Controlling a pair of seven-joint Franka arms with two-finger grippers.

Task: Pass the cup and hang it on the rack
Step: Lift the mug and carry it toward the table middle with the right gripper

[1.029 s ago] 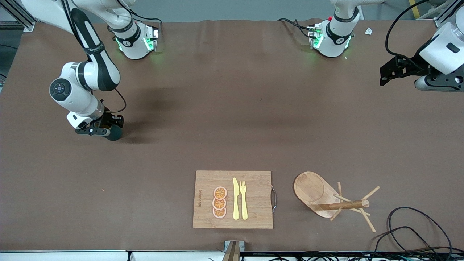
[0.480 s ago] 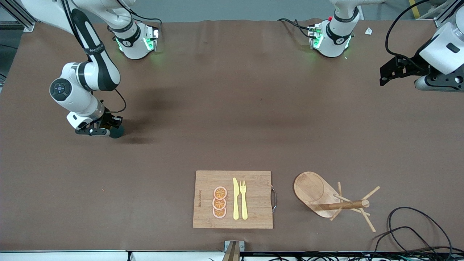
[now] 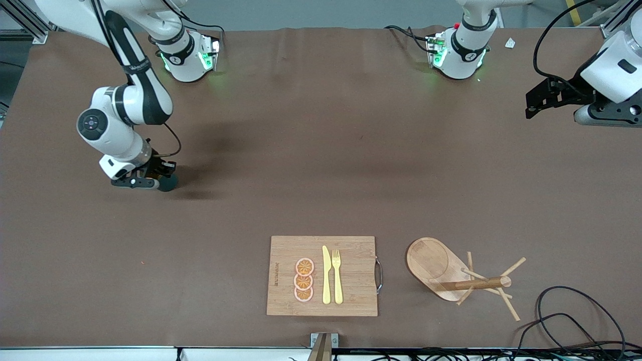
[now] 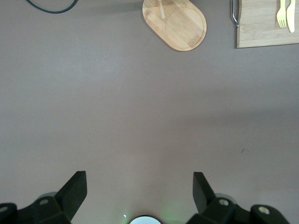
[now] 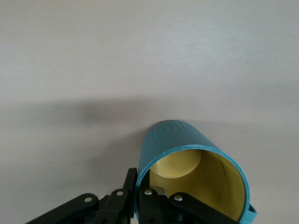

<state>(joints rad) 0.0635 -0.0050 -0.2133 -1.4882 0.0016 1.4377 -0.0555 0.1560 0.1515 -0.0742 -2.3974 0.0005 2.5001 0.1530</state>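
Note:
The dark teal cup [image 3: 168,182] is at the right arm's end of the table. My right gripper [image 3: 153,176] is shut on its wall. In the right wrist view the cup [image 5: 184,140] shows its ribbed teal outside and yellowish inside, with one finger inside the rim and one outside [image 5: 140,186]. The wooden rack [image 3: 451,273] stands upright near the front camera, its post and pegs pointing up; it also shows in the left wrist view [image 4: 175,23]. My left gripper [image 4: 140,191] is open and empty, held high over the left arm's end of the table.
A bamboo cutting board [image 3: 351,276] with orange slices [image 3: 304,280], a yellow knife [image 3: 326,275] and a fork [image 3: 337,276] lies beside the rack, toward the right arm's end. Black cables [image 3: 577,321] coil at the table's front corner near the rack.
My right arm has shifted slightly toward the table's middle with the cup in its grip. The left arm has not moved.

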